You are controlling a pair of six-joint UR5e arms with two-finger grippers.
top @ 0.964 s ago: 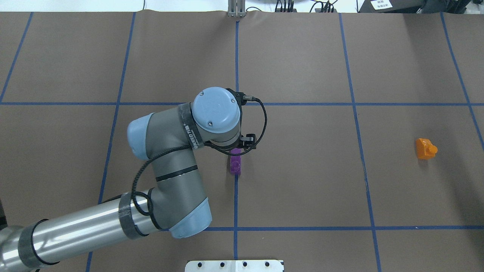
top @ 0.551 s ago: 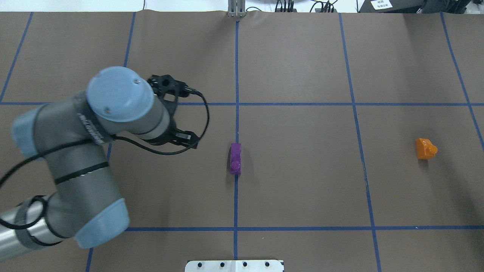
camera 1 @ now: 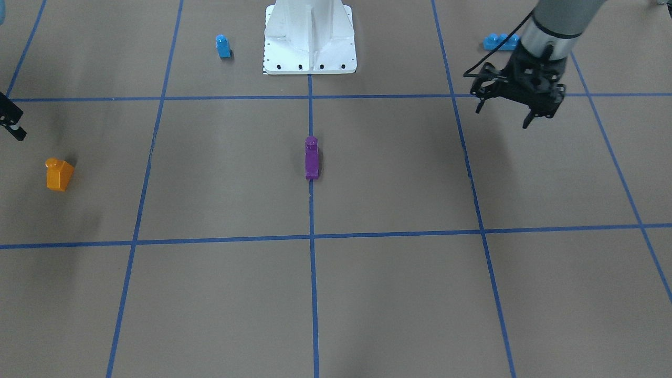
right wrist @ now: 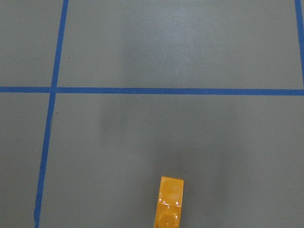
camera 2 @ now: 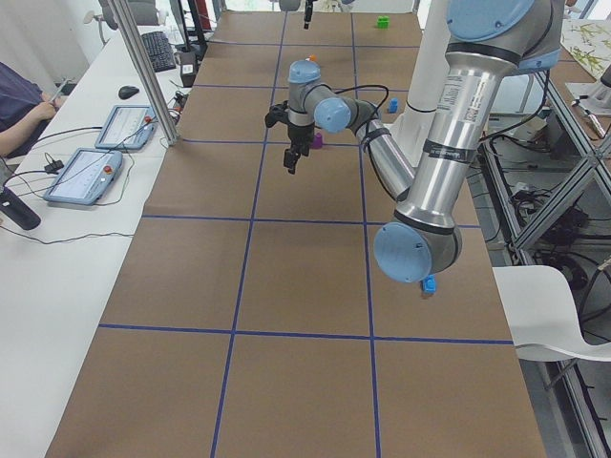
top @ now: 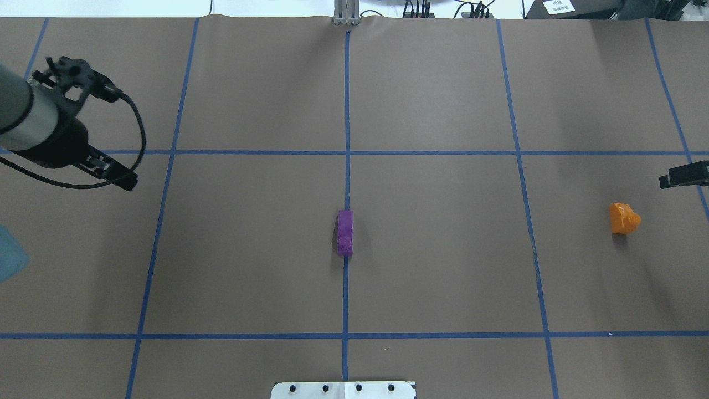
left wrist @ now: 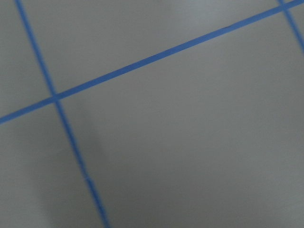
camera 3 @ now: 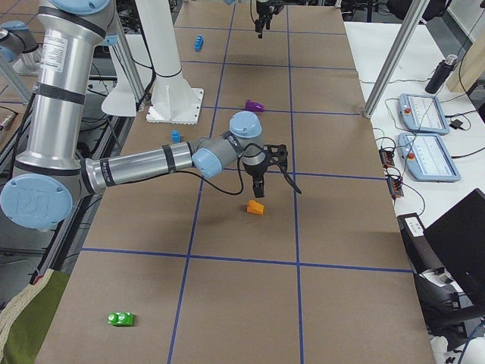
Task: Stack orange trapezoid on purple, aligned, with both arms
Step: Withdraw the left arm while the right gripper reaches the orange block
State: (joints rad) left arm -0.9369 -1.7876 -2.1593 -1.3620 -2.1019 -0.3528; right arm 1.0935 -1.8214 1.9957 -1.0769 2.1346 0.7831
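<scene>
The purple block (top: 345, 233) lies alone on the centre line of the table (top: 443, 266); it also shows in the front view (camera 1: 311, 157). The orange trapezoid (top: 624, 218) lies at the right, also in the front view (camera 1: 58, 174) and low in the right wrist view (right wrist: 170, 202). My left gripper (camera 1: 502, 118) is open and empty, far to the left of the purple block, also in the overhead view (top: 97, 127). My right gripper (camera 3: 275, 189) hovers open just beyond the orange trapezoid. Only one finger (top: 684, 174) shows overhead.
The white base pedestal (camera 1: 310, 37) stands at the robot's edge. A small blue single-stud block (camera 1: 223, 46) and a long blue brick (camera 1: 501, 41) lie on either side of it. A green block (camera 3: 121, 318) lies at the right end of the table.
My left arm has pulled away from the purple block, moving far left and back with the gripper open. A finger of my right gripper has come in at the right edge near the orange trapezoid.
</scene>
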